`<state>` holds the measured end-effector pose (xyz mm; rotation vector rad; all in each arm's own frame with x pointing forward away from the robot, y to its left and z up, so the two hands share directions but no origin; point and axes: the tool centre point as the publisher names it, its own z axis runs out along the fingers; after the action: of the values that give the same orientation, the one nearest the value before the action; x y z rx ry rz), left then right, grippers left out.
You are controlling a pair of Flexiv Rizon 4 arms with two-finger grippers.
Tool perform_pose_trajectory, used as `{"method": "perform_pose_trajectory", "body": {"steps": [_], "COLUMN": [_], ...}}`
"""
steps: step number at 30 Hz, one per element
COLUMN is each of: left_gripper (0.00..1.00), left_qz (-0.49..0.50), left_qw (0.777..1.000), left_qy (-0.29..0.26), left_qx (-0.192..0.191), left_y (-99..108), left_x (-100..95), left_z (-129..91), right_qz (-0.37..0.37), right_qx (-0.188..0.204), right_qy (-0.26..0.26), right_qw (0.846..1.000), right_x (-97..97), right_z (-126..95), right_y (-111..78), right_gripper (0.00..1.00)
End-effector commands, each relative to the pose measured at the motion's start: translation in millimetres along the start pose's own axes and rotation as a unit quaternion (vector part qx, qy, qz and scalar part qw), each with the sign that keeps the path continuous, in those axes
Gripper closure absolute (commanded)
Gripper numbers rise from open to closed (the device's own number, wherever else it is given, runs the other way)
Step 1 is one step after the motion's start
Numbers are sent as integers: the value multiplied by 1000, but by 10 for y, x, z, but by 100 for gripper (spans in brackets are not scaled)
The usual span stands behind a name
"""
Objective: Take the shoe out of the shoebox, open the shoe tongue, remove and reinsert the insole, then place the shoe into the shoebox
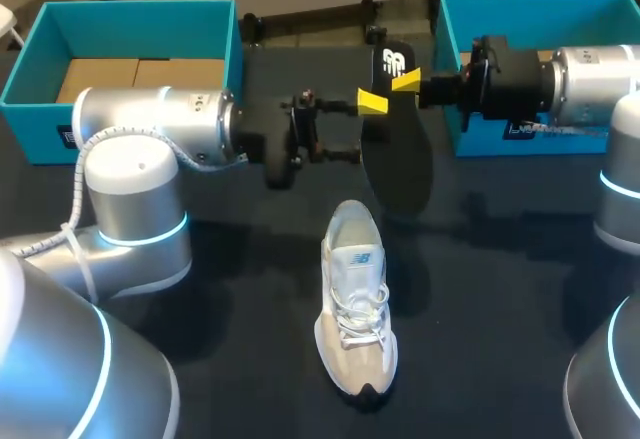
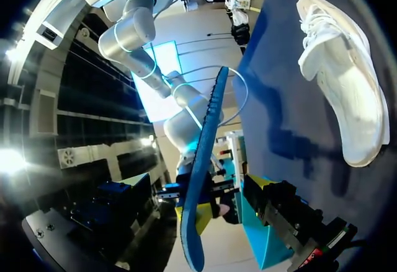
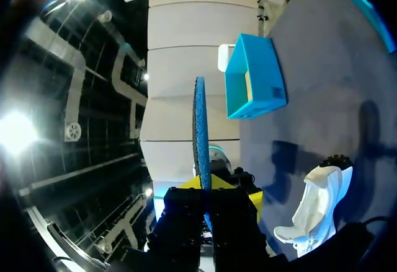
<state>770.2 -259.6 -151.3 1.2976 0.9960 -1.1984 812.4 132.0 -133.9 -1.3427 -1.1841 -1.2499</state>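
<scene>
Above the table your right gripper (image 1: 402, 84) clamps the insole (image 1: 398, 164) near 1 end; the shoe (image 1: 357, 299) lies below it, nearer the robot, heel toward it, long axes roughly aligned.

White laced shoe (image 1: 356, 304) sits upright, toe toward me; black insole (image 1: 397, 164) aloft beyond its heel

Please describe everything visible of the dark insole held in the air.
The thin, flat, foot-shaped dark insole looks like foam: black on the upper face, with white print at the heel, and blue on the edge in the wrist views. It hangs in the air over the dark table, beyond the white lace-up shoe, touching neither. The right end effector is shut on its heel end. The left end effector is open beside its edge; contact cannot be told.
</scene>
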Motion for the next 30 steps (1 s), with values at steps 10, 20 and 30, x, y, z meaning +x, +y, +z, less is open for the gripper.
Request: {"method": "perform_pose_trajectory", "body": {"steps": [10,20,30], "left_gripper": [0,18,58], "left_qz": [9,18,23], "left_qw": [1000,1000,999], "left_qy": [-6,-11,-13], "left_qx": [9,12,22], "left_y": [-29,-66,-106], "left_x": [-2,-66,-90], "left_z": [168,128,126], "right_qz": [0,0,0], "right_qx": [-1,-1,-1], "right_qy": [0,0,0], "right_qw": [1000,1000,1000], "right_x": [-6,-6,-6], "right_z": [18,18,18], "right_y": [0,0,0], "right_gripper": [100,100,100]}}
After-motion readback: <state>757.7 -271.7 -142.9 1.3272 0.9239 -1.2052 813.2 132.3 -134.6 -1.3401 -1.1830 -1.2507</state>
